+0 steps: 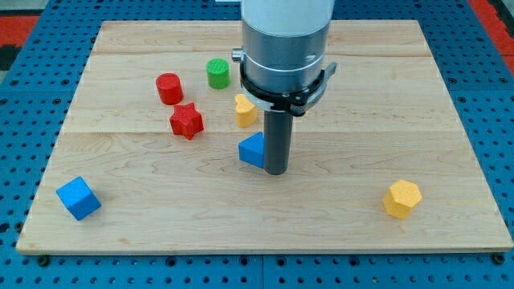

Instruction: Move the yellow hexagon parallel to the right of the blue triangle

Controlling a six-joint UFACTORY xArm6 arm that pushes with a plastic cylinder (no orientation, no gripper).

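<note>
The yellow hexagon lies near the board's lower right. The blue triangle lies at the board's middle. My tip stands right against the blue triangle's right side, far to the left of the yellow hexagon. The rod hides part of the triangle's right edge.
A yellow heart-like block lies just above the blue triangle. A red star, a red cylinder and a green cylinder lie to the upper left. A blue cube sits at the lower left. The wooden board rests on a blue pegboard.
</note>
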